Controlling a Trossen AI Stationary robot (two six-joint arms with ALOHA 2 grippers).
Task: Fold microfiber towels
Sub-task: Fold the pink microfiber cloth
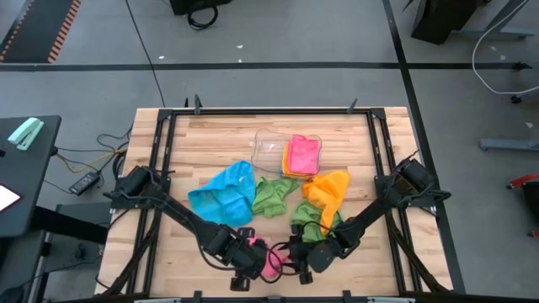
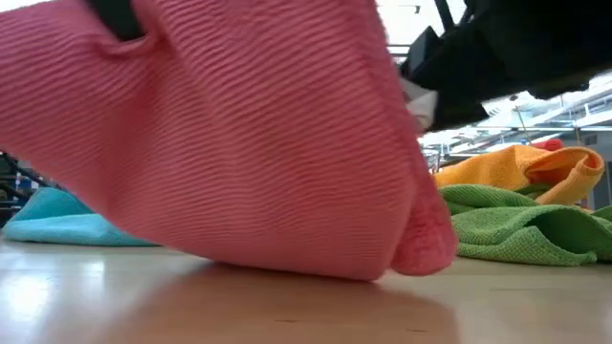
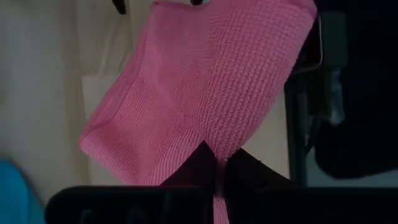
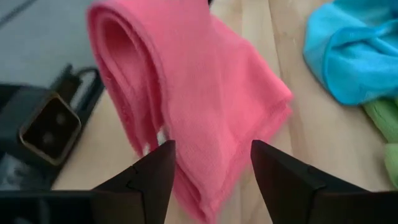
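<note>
A pink towel hangs folded over near the table's front edge, between my two grippers. My left gripper is shut on it. My right gripper stands open, one finger on each side of the towel's folded layers. In the low view the pink towel fills most of the picture, its lower fold close to the table top. A blue towel, two green ones and an orange one lie crumpled on the wood. My left gripper pinches the pink towel between its two shut fingertips at a spot near one edge, coming steeply from above. The cloth spreads away from the fingers, several layers thick. Whether its lower fold rests on the table I cannot tell. My right gripper has the towel's folded part between its open fingers; whether a finger touches the cloth I cannot tell.
A clear plastic tray at the middle back holds folded pink and orange cloths. Black frame rails run along the table's sides. Bare wood shows at the far left and far right of the table top.
</note>
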